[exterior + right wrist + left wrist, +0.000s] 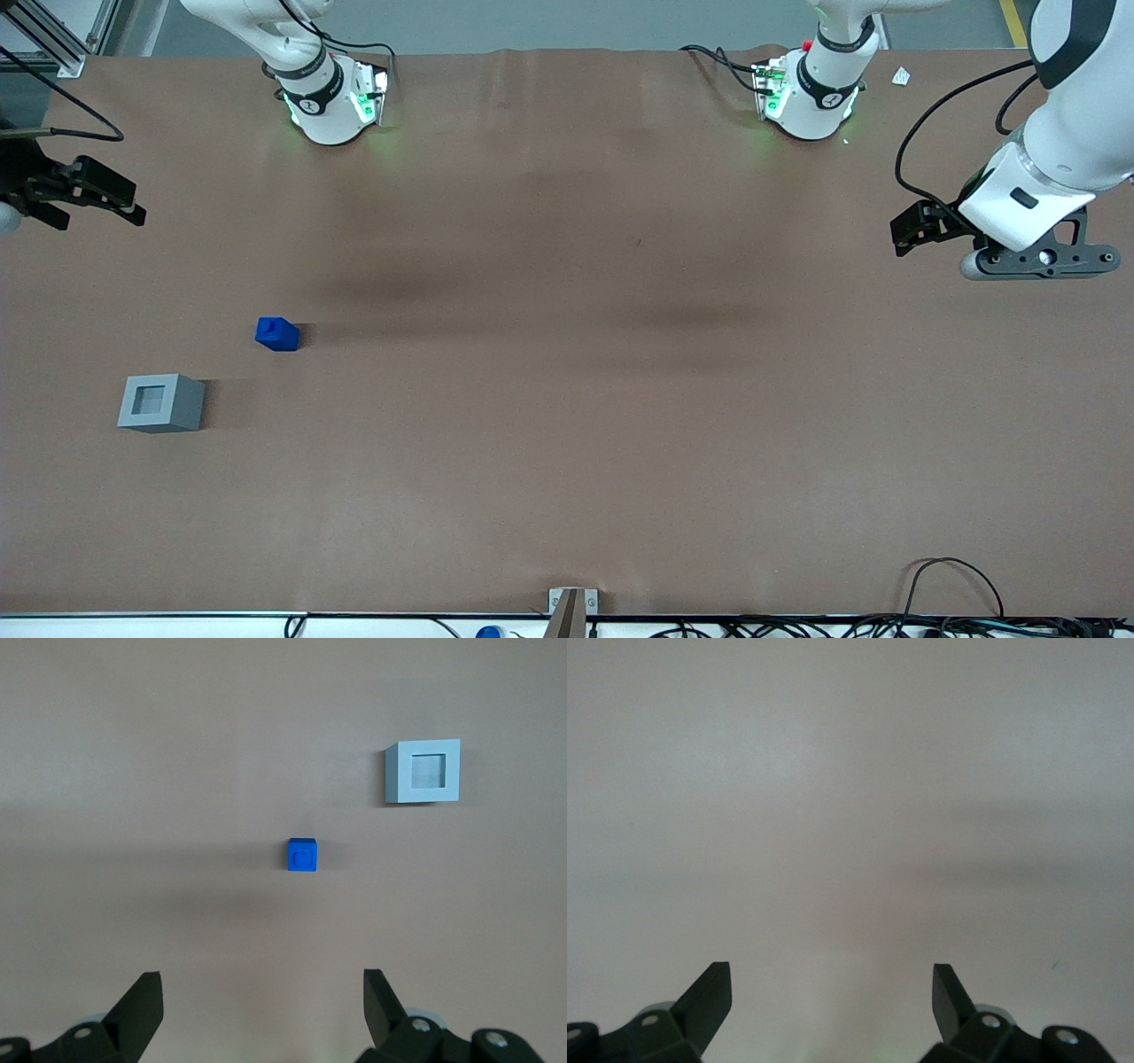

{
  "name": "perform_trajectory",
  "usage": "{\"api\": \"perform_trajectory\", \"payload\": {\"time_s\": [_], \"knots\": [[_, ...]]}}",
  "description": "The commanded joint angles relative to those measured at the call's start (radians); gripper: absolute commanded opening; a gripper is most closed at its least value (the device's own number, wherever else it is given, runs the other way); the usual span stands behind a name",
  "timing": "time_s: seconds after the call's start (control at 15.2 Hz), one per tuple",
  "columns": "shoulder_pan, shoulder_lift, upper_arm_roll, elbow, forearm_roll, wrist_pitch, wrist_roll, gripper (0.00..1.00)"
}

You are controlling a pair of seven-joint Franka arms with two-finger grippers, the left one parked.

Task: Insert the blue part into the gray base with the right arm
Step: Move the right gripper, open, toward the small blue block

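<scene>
The blue part (277, 334) (302, 854) stands on the brown table with its stub pointing up. The gray base (161, 402) (423, 772) rests a short way from it, nearer the front camera and closer to the working arm's end of the table, its square recess facing up. My right gripper (135, 202) (261, 988) hangs open and empty above the table at the working arm's edge, farther from the front camera than both parts. It touches neither part.
Two white arm bases (332, 97) (811, 93) stand at the table's back edge. A small metal bracket (571, 604) and loose cables (952, 585) sit along the front edge. A white scrap (901, 77) lies near the parked arm's base.
</scene>
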Motion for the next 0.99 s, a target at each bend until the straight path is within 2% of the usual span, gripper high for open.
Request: {"api": "perform_trajectory", "payload": {"time_s": [0.0, 0.33, 0.92], "knots": [[0.002, -0.01, -0.001, -0.002, 0.008, -0.001, 0.007, 1.0], [-0.007, -0.001, -0.004, 0.036, -0.007, -0.01, 0.007, 1.0], [-0.047, 0.154, -0.01, 0.041, -0.004, 0.008, -0.01, 1.0]]}}
